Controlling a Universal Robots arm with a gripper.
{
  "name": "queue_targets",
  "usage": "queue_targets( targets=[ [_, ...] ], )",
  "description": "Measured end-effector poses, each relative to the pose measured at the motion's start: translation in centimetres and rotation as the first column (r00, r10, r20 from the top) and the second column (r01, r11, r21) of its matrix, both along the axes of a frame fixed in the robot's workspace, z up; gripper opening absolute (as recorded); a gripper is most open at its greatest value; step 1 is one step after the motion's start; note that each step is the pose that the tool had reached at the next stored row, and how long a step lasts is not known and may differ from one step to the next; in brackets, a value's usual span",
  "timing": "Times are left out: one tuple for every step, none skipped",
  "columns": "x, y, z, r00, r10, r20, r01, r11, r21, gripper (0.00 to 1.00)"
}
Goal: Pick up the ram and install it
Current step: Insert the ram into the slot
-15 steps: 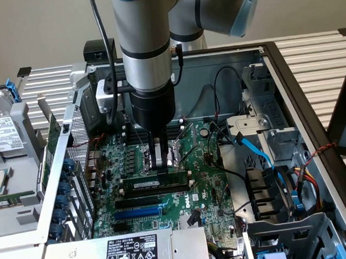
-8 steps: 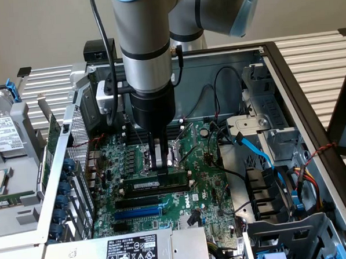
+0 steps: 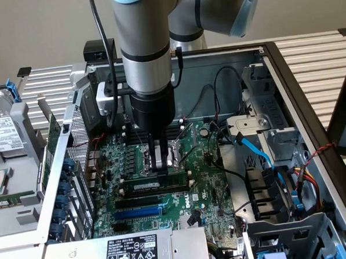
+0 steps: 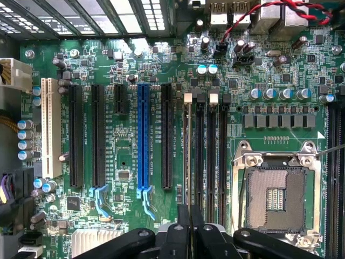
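The ram [image 3: 174, 179] is a thin green stick with a white label. It stands on edge along the memory slots [image 3: 146, 196] of the green motherboard [image 3: 202, 180] inside the open computer case. My gripper [image 3: 161, 165] points straight down over the stick's middle, shut on its top edge. In the wrist view the ram [image 4: 187, 162] shows edge-on as a thin line in the slot nearest the blue expansion slot [image 4: 143, 135], running out from between my shut fingertips, gripper [image 4: 190, 222]. I cannot tell whether the stick is fully seated.
The open CPU socket [image 4: 277, 194] lies beside the memory slots [image 4: 211, 156]. Blue and black cables [image 3: 258, 151] and drive bays crowd the exterior view's right. A metal card cage [image 3: 65, 170] walls the exterior view's left, and a labelled power supply [image 3: 133, 252] sits in front.
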State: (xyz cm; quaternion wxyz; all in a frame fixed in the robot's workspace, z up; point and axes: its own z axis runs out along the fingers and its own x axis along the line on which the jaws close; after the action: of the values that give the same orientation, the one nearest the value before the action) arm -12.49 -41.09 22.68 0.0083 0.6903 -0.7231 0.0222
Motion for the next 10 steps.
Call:
queue_targets(
  targets=[
    [-0.05, 0.0, -0.02, 1.0, 0.0, -0.0006, 0.0, 1.0, -0.0001, 0.14],
    [-0.07, 0.0, -0.02, 1.0, 0.0, -0.0006, 0.0, 1.0, -0.0001, 0.14],
    [-0.08, 0.0, -0.01, 1.0, 0.0, -0.0014, 0.0, 1.0, -0.0003, 0.2],
    [-0.08, 0.0, -0.02, 1.0, 0.0, -0.0035, 0.0, 1.0, -0.0002, 0.2],
    [-0.08, 0.0, 0.0, 1.0, 0.0, -0.0064, 0.0, 1.0, -0.0001, 0.27],
    [-0.09, 0.0, 0.05, 1.0, 0.0, -0.0091, 0.0, 1.0, 0.0, 0.27],
    [-0.09, 0.0, 0.15, 0.9999, 0.0, -0.0118, 0.0, 1.0, 0.0, 0.27],
    [-0.09, 0.0, 0.29, 0.9999, 0.0, -0.0135, 0.0, 1.0, 0.0, 0.27],
    [-0.09, 0.0, 0.46, 0.9999, 0.0, -0.0144, 0.0, 1.0, -0.0001, 0.27],
    [-0.09, 0.0, 0.6, 0.9999, 0.0, -0.0146, 0.0, 1.0, 0.0, 0.27]
  ],
)
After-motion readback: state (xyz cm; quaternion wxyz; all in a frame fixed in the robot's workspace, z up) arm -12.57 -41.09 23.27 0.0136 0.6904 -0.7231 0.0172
